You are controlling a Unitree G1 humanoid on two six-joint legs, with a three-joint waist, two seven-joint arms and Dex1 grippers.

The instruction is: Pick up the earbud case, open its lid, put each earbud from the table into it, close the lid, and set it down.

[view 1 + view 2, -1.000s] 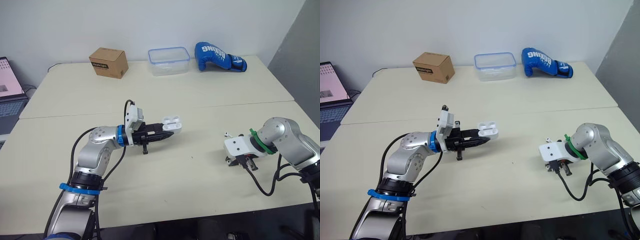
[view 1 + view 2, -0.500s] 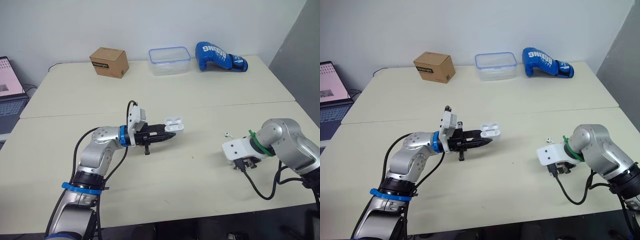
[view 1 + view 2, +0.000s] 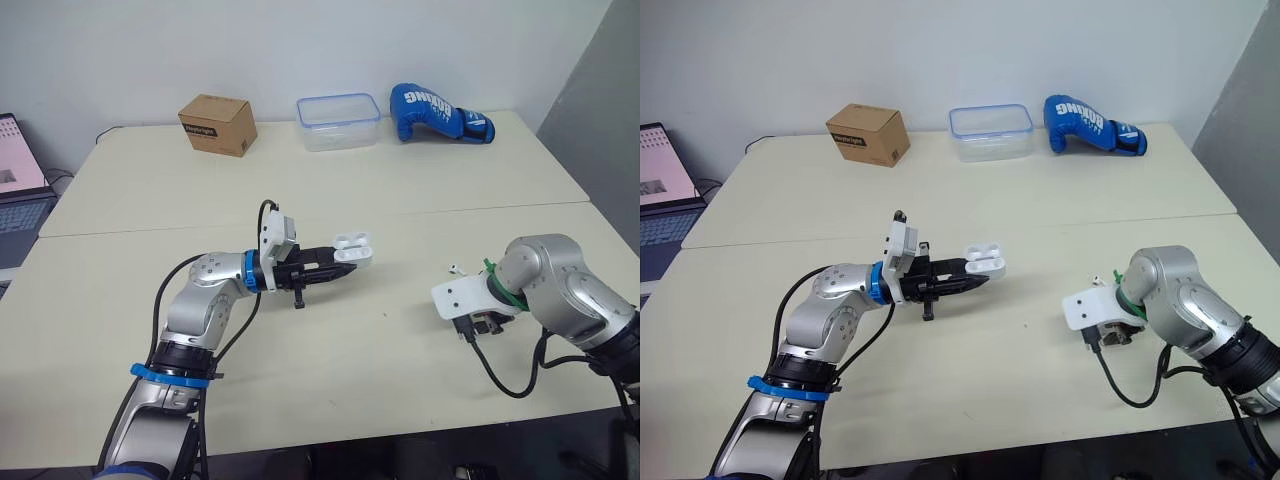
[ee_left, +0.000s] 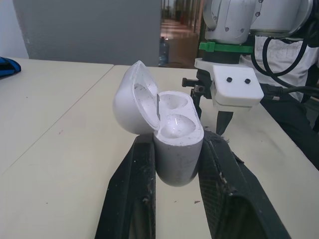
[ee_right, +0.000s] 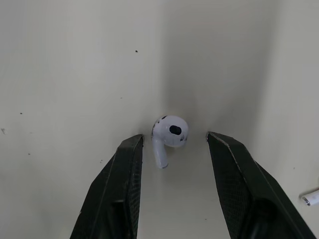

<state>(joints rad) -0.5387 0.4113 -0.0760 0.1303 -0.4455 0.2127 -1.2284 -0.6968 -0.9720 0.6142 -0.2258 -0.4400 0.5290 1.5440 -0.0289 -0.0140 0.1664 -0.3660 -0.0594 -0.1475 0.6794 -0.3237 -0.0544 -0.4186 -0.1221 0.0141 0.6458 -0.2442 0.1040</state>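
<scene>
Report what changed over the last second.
The right gripper shifted toward the robot's left and now straddles an earbud on the table, open. The left gripper edged slightly rightward, still clamping the open earbud case. The other earbud stayed put.

From my head, the white wrist mount (image 3: 460, 297) is covering my right pincer (image 5: 174, 137) and the earbud (image 5: 171, 130) lying between its spread fingers. A second earbud (image 3: 453, 268) is showing just beyond the mount as a speck too small for me to tell how it is lying, and my right wrist view's edge is cutting it down to a stub. My left pincer (image 4: 177, 140) is gripping the earbud case (image 4: 174, 134), its fingers hiding the case's lower sides and running off the picture's edge. The laptop (image 3: 18, 185) is being cropped by the head view's left edge.
</scene>
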